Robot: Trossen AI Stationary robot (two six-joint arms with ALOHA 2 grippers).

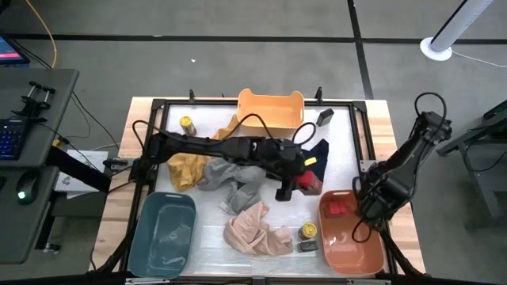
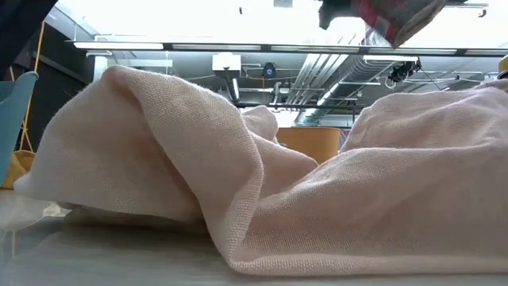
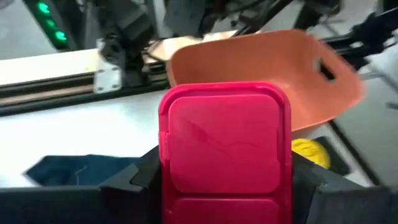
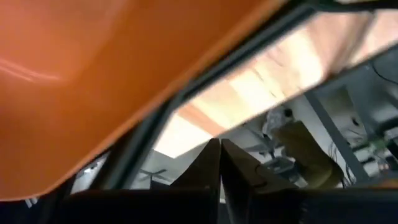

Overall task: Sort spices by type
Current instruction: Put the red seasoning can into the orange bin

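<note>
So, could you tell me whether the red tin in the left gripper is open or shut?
Shut: in the left wrist view the red tin shows its lid closed flat while held in the left gripper.

Glossy plastic red tin (image 3: 225,149); woven pink cloth (image 2: 262,199), matt.

Blue bin (image 1: 166,233), orange bin (image 1: 352,245), tan bin (image 1: 271,107), pink cloth (image 1: 253,229), grey cloth (image 1: 234,178)

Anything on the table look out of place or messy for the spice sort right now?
Yes: crumpled cloths lie across the middle, a grey one, a pink one, a mustard one, crowding the spices. The pink cloth fills the low view. A yellow-lidded jar and dark tin sit loose against it. The left gripper holds a red tin.
</note>
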